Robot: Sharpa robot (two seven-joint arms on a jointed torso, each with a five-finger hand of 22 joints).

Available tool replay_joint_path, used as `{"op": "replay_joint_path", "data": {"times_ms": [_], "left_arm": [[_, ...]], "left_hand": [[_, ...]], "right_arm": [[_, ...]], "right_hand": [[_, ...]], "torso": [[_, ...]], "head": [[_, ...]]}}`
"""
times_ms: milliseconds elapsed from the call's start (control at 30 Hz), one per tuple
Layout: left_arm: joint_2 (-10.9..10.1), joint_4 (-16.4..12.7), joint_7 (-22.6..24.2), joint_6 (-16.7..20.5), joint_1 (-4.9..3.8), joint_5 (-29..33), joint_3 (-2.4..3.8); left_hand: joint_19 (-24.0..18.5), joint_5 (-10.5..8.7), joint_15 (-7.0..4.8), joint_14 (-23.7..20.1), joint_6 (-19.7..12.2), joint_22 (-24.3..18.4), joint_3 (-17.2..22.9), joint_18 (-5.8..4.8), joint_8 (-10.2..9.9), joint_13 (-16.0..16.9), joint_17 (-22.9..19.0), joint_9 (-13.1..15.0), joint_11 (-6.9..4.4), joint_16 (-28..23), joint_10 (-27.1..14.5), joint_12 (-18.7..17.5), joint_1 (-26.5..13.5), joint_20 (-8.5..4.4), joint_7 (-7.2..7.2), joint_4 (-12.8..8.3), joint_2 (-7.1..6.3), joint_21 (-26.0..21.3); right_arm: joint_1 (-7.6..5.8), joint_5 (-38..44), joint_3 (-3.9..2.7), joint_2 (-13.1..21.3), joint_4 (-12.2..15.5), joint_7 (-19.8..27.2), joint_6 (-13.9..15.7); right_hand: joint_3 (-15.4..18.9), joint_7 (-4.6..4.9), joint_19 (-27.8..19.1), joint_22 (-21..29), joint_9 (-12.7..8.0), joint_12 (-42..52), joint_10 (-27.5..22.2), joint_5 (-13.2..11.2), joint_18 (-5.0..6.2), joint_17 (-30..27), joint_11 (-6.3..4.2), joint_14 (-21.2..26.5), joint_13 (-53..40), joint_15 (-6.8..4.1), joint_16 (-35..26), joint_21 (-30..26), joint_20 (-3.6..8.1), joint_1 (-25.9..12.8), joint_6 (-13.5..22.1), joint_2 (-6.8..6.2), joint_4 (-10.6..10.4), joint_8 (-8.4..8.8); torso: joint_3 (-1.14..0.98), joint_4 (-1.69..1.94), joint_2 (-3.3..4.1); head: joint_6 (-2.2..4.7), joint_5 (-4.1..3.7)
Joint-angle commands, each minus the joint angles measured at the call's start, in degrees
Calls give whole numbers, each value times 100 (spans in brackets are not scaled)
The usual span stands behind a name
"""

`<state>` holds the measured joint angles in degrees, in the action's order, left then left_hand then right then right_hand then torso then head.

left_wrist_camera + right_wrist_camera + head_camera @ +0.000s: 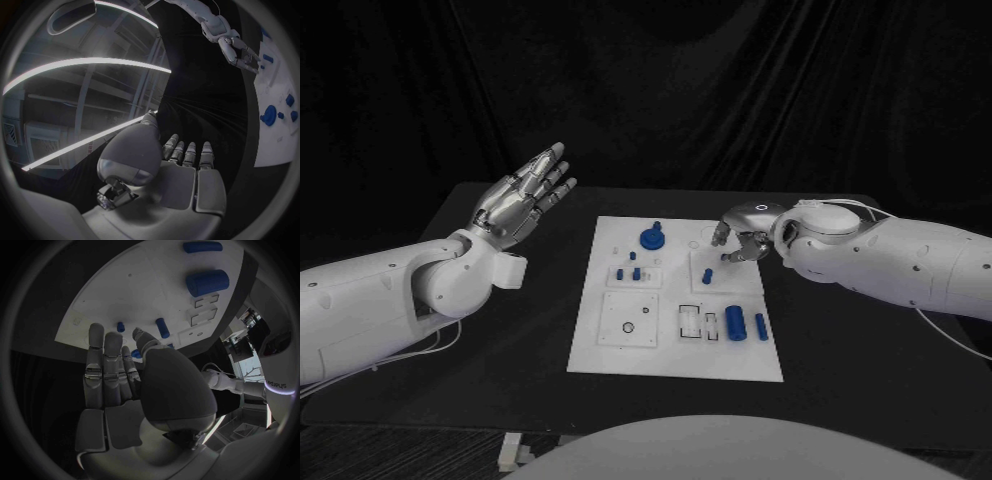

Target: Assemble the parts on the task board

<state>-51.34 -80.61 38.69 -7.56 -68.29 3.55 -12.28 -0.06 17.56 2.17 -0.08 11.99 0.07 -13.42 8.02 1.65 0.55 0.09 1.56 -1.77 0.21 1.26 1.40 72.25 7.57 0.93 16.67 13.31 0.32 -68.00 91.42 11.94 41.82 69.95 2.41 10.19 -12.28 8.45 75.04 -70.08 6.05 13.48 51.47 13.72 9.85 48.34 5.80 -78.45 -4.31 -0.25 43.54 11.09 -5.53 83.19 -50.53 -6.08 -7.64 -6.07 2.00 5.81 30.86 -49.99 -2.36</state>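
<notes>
- The flat white rectangular task board (678, 300) lies in the middle of the head view on the black table (516, 330); it looks rigid and thin, and likely slides if pushed sideways.
- The small blue plastic parts look light, hard and smooth, so a pinch between fingertips should suit them better than a full grasp.
- The fat blue cylinder (736, 324) and the thin blue rod (762, 327) lie loose at the board's lower right; being round, they may roll, so take them across the middle.
- The blue round knob (652, 238) sits near the board's top, with short blue pegs (627, 272) standing below it.
- The white square inset plate (629, 320) at the board's lower left shows holes with nothing seated in them.
- The left hand (524, 200) is raised at upper left, fingers extended and apart, holding nothing.
- The right hand (741, 240) hovers over the board's upper right, beside a small blue peg (708, 275), fingers partly curled over the board and nothing visibly held.
</notes>
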Motion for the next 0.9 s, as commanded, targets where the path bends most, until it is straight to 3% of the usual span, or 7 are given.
{"op": "replay_joint_path", "data": {"times_ms": [33, 100, 167, 433, 567, 700, 900], "left_arm": [[11, 6, 611, -12, 10, 46, 6], [17, 25, 579, -46, 11, 46, 6], [30, 62, 516, -100, 14, 46, 6], [51, 119, 422, -182, 28, 46, 6], [54, 134, 407, -201, 38, 46, 6], [52, 140, 397, -218, 51, 46, 6], [54, 143, 389, -234, 72, 46, 6]], "left_hand": [[6, 62, 68, 8, 38, -7, -31, 121, 1, 9, -9, 6, 58, -21, -3, 31, 83, 59, 2, -11, 2, -32], [6, 105, 130, 8, 67, -7, -9, 134, 5, 10, -9, 9, 83, -21, -6, 44, 281, 126, 30, -82, -42, -32], [6, 177, 183, 8, 89, -7, 8, 141, 9, 12, -9, 11, 112, -21, -2, 61, 399, 181, 56, -94, -44, -32], [6, 350, 287, 8, 161, -7, 35, 123, 22, 18, -9, 21, 178, -21, 5, 93, 601, 260, 122, -186, -53, -32], [6, 395, 301, 8, 199, -7, 40, 120, 29, 19, -9, 26, 188, -21, 6, 101, 636, 271, 133, -209, -50, -32], [6, 425, 318, 8, 254, -7, 45, 117, 41, 20, -9, 33, 201, -21, 6, 105, 657, 286, 149, -222, -40, -32], [6, 471, 343, 8, 328, -7, 49, 117, 58, 22, -9, 42, 220, -21, 7, 115, 687, 313, 172, -244, -31, -32]], "right_arm": [[34, 48, -4, -29, -60, -34, -53], [54, 48, -4, -49, -96, -60, -72], [89, 48, -4, -84, -158, -84, -78], [171, 48, -4, -168, -335, -101, -43], [204, 48, -4, -207, -422, -94, 24], [233, 48, -4, -242, -494, -76, 89], [271, 48, -5, -271, -556, -30, 192]], "right_hand": [[-61, -6, 3, -58, -22, -40, 3, 346, 49, -24, 12, 81, 47, -15, 22, 12, 12, 65, -50, 30, 74, -5], [-124, -18, -32, -109, -39, -83, -44, 585, 45, -72, 22, 146, 61, -14, -27, 7, 13, 70, -53, 38, 100, 14], [-202, -90, -78, -173, -47, -123, -99, 736, 50, -128, -1, 220, 61, -36, -85, 3, 27, 80, -70, 36, 152, 24], [-335, -176, -139, -300, -23, -105, -55, 923, 46, -148, -10, 287, 39, -49, -90, 16, 43, 73, -169, 24, 237, -3], [-387, -222, -162, -369, -5, -44, 49, 896, 43, -143, -4, 300, 17, -45, -70, 27, 46, 21, -198, 5, 251, -9], [-435, -331, -177, -444, 16, 46, 177, 682, 40, -122, -3, 297, -13, -33, -20, 31, 34, -77, -193, -11, 239, 4], [-481, -362, -177, -486, 44, 131, 291, 649, 43, -101, -20, 288, -44, -36, 21, 31, 33, -110, -235, -7, 243, -14]], "torso": [[1, 8, -4], [2, 7, -9], [2, 10, -9], [15, -8, -16], [18, -16, -21], [17, -16, -22], [14, -6, -26]], "head": [[-1, -6], [-1, 6], [-1, 21], [-1, 55], [-1, 55], [-1, 48], [-1, 42]]}}
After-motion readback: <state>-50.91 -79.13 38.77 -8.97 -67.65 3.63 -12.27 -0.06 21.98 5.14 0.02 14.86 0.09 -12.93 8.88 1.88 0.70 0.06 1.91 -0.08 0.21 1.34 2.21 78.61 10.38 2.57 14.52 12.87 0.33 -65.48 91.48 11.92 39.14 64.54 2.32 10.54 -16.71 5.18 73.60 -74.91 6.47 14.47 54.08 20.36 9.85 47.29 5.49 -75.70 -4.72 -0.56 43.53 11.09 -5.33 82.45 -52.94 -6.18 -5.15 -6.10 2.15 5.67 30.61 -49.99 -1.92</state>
